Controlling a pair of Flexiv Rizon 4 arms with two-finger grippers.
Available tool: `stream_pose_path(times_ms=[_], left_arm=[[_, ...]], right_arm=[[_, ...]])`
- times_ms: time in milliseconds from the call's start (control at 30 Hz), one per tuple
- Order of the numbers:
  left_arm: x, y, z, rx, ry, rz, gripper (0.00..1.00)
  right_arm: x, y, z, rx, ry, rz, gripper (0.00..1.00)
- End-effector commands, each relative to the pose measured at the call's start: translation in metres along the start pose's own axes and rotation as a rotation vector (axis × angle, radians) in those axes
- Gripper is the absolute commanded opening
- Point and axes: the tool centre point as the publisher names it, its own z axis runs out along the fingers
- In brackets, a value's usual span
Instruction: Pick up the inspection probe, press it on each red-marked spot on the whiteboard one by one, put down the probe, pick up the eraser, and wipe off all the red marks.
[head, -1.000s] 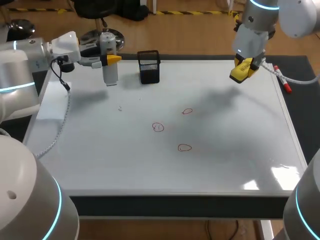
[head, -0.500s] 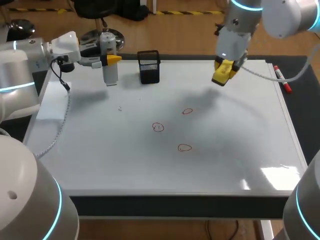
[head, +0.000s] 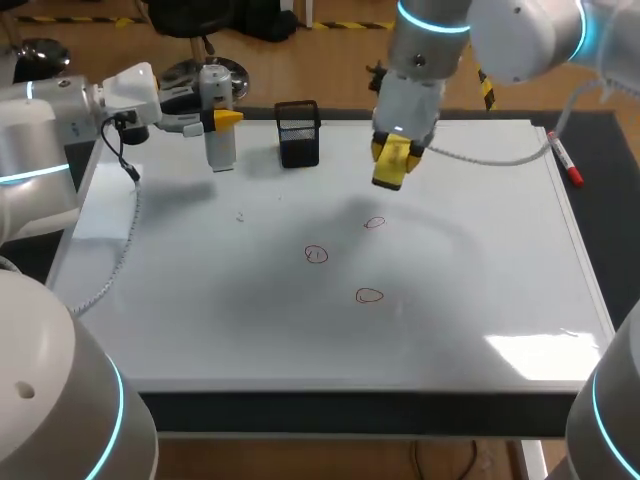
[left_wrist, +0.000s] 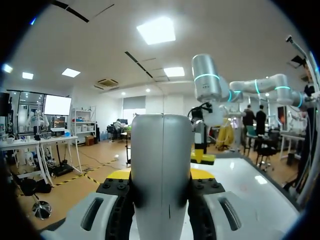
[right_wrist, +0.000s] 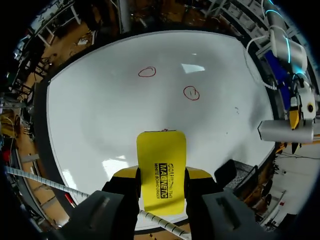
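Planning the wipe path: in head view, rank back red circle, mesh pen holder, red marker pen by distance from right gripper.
1. back red circle, almost beneath the right gripper.
2. black mesh pen holder, to its left at the back edge.
3. red marker pen, far to its right.

Left wrist view: probe (left_wrist: 161, 170) fills the middle, hiding most of the left gripper's (left_wrist: 161, 176) yellow tips and the near-left part of the whiteboard (left_wrist: 250, 185). The probe's lower end is cut off.
Right wrist view: eraser (right_wrist: 161, 170) covers one red mark (right_wrist: 164, 130), only a sliver shows.
Head view: scribble inside the middle red mark (head: 316, 254) is too small to read. Can't tell what's in the mesh holder (head: 298, 133).
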Motion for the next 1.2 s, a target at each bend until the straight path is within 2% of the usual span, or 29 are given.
stream_pose_path(times_ms=[33, 367, 567, 833, 1200], left_arm=[[0.0, -0.001, 0.0, 0.0, 0.0, 0.0, 0.0], [0.0, -0.001, 0.0, 0.0, 0.0, 0.0, 0.0], [0.0, -0.001, 0.0, 0.0, 0.0, 0.0, 0.0], [0.0, -0.001, 0.0, 0.0, 0.0, 0.0, 0.0], [0.0, -0.001, 0.0, 0.0, 0.0, 0.0, 0.0]], right_arm=[[-0.016, 0.021, 0.002, 0.02, 0.029, -0.034, 0.0], [-0.054, 0.077, 0.015, 0.011, 0.05, -0.139, 0.0], [-0.068, 0.099, 0.035, 0.005, 0.052, -0.172, 0.0], [-0.076, 0.116, 0.055, -0.008, 0.057, -0.192, 0.0], [-0.09, 0.128, 0.083, -0.015, 0.061, -0.218, 0.0]])
